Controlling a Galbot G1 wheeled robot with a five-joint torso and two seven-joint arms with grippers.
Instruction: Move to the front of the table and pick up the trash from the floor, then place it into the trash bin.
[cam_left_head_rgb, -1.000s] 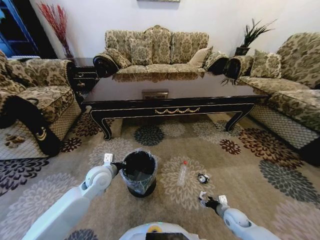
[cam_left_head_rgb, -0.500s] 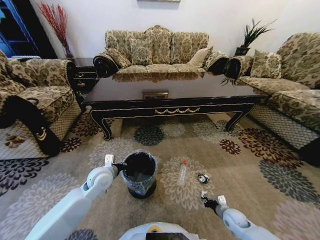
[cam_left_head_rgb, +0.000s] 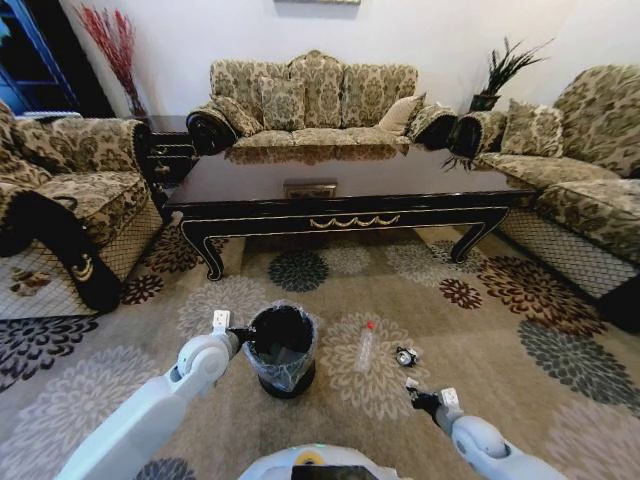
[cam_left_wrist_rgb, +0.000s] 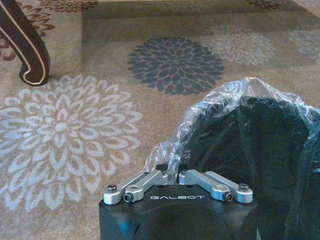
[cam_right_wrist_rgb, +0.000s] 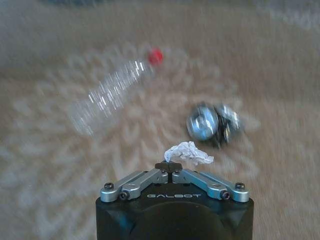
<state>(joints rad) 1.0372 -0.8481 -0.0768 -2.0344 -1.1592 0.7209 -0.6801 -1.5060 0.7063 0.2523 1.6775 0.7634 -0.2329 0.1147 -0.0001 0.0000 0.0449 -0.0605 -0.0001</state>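
Paper (cam_right_wrist_rgb: 188, 152), a white crumpled scrap, sits pinched in the right pincer (cam_left_head_rgb: 414, 393), which has drawn back from the bottle (cam_left_head_rgb: 366, 346) and round piece (cam_left_head_rgb: 405, 356) lying on the floor (cam_left_head_rgb: 500, 330) before the table (cam_left_head_rgb: 340, 215). One piece looks collected. The left pincer (cam_left_head_rgb: 238, 335) stays clamped on the bag at the trash bin (cam_left_head_rgb: 282, 345) rim; the bin's inside is too dark to read.

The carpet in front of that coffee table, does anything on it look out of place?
Yes: litter. A clear plastic bottle lies on its side beside a small dark-and-silver piece, right of the trash bin.
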